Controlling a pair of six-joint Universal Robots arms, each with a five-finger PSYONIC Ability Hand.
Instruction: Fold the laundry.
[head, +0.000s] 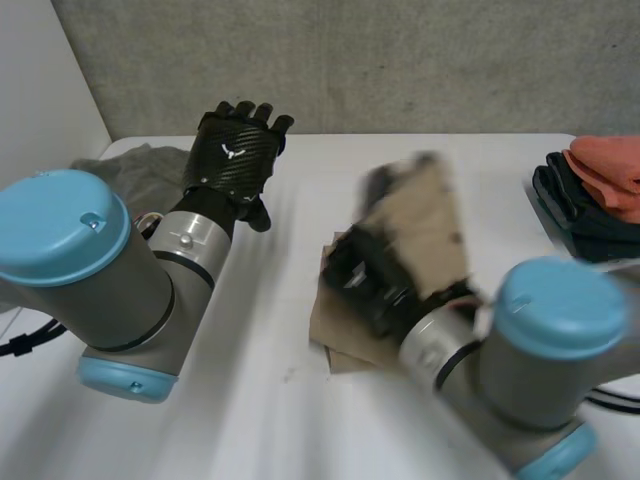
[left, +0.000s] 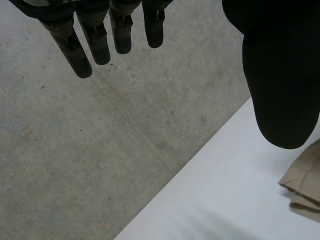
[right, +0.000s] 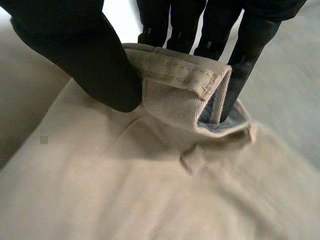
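A tan garment (head: 425, 240) lies folded on the white table (head: 270, 330), right of the middle, with one part lifted off the table. My right hand (head: 375, 275) is shut on it. In the right wrist view the thumb (right: 85, 60) and fingers (right: 250, 45) pinch a thick hemmed edge of the tan garment (right: 180, 80). My left hand (head: 235, 150) hovers open at the back left, fingers straight, holding nothing. In the left wrist view its fingers (left: 95, 40) point at the grey wall, and a corner of the tan garment (left: 305, 180) lies past its thumb.
A grey-green cloth (head: 135, 165) lies at the table's back left, beside my left arm. A stack of folded clothes (head: 595, 195), orange on dark, sits at the right edge. A grey wall (head: 400, 60) stands behind the table.
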